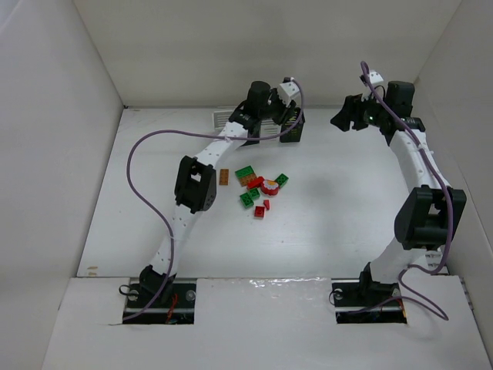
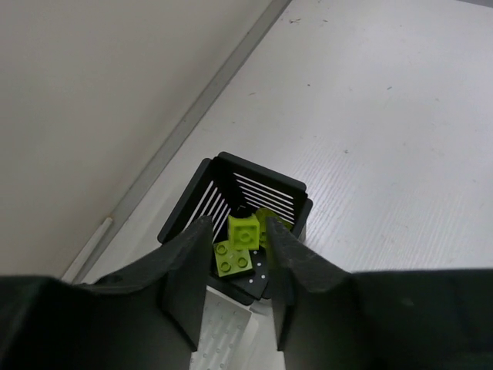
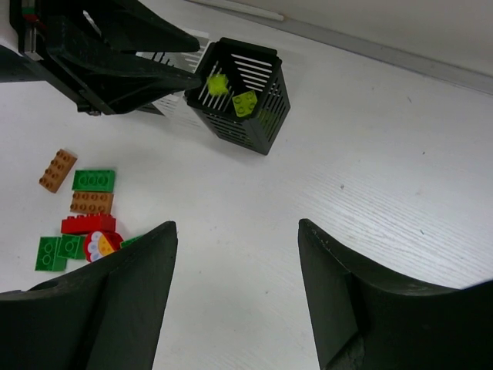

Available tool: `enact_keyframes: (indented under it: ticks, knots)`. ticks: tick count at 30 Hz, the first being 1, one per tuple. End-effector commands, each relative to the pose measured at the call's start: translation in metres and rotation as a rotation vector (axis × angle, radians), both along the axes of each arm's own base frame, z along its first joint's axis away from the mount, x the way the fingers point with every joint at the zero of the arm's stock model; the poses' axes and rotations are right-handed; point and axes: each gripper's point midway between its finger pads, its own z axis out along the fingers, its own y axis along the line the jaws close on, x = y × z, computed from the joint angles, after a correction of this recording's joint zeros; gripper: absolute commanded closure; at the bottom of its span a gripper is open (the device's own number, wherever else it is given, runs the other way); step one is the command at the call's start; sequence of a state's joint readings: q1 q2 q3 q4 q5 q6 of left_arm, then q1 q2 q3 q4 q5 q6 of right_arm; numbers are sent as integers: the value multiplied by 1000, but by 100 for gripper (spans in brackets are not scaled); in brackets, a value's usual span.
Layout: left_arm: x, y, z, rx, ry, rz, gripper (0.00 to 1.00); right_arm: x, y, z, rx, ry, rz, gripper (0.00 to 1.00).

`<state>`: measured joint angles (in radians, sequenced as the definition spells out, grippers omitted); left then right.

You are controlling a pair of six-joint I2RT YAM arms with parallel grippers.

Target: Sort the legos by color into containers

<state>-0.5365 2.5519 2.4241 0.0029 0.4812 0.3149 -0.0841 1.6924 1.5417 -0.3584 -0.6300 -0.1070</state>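
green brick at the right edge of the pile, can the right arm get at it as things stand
Probably yes. The green brick lies on the pile's side nearest the right arm, with bare table between; its jaws stand open and empty.

No writing, brand, number or sign could be read in any view. The legos (image 1: 258, 189) showed only plain studs; one round red piece (image 3: 98, 244) among them carried a white-and-orange print, possibly a flower, too small to make out. The black bin (image 2: 266, 193) bore bare slats and no label.
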Motion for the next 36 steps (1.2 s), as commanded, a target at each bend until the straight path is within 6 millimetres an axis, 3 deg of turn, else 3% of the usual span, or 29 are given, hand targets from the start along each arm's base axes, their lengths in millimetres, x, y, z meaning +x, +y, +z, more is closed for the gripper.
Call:
enact_keyframes:
  ticks: [1, 6, 11, 12, 13, 14, 15, 16, 18, 19, 20, 21, 22, 24, 27, 28, 29, 31, 34, 35, 36]
  knots:
    - [8, -3, 47, -66, -109, 17, 67, 3, 3, 24, 15, -66, 18, 31]
    - [15, 0, 56, -82, -148, 54, 43, 5, 4, 24, 20, -64, 27, 31]
    - [18, 13, 99, -128, -195, 137, 39, 2, 13, 23, 7, -78, 89, 31]
    - [22, 35, 129, -157, -214, 201, 39, -3, 16, 13, 0, -50, 121, 31]
    - [21, 48, 141, -194, -181, 241, 37, -11, 33, 14, -3, -56, 196, 31]
    - [19, 60, 128, -190, -127, 262, 37, -17, 41, 10, -16, -48, 238, 31]
    - [12, 93, 170, -234, -149, 301, 37, -22, 48, 6, -65, -75, 303, 32]
    - [7, 107, 146, -223, -68, 329, 31, -40, 67, -9, -71, -29, 385, 32]
    - [-2, 138, 158, -227, -61, 377, 28, -58, 83, -22, -170, -63, 518, 33]
    - [-15, 166, 181, -229, -70, 410, 25, -78, 92, -43, -189, 16, 592, 33]
    - [-24, 176, 182, -221, -57, 412, 20, -94, 111, -52, -229, 29, 688, 33]
    - [-29, 189, 166, -185, -24, 443, 8, -97, 119, -53, -277, 13, 747, 33]
    - [-41, 210, 185, -193, -41, 469, 4, -100, 127, -67, -328, 6, 832, 31]
    - [-57, 230, 167, -152, 31, 495, 0, -122, 146, -78, -370, 46, 964, 28]
    - [-80, 270, 177, -138, 42, 547, 0, -120, 163, -93, -506, -16, 1107, 23]
    - [-86, 280, 164, -115, 64, 562, 0, -118, 167, -95, -545, -37, 1135, 23]
    - [-96, 298, 176, -118, 39, 590, 0, -114, 171, -107, -594, -62, 1186, 21]
    - [-110, 319, 175, -104, 34, 633, 0, -110, 176, -123, -697, -84, 1272, 18]
    - [-123, 349, 167, -97, 50, 696, 0, -105, 171, -141, -784, -55, 1340, 13]
    - [-129, 355, 154, -87, 75, 708, 0, -100, 175, -138, -804, -71, 1357, 13]
    - [-137, 363, 161, -106, 56, 729, 0, -97, 175, -151, -814, -52, 1395, 13]
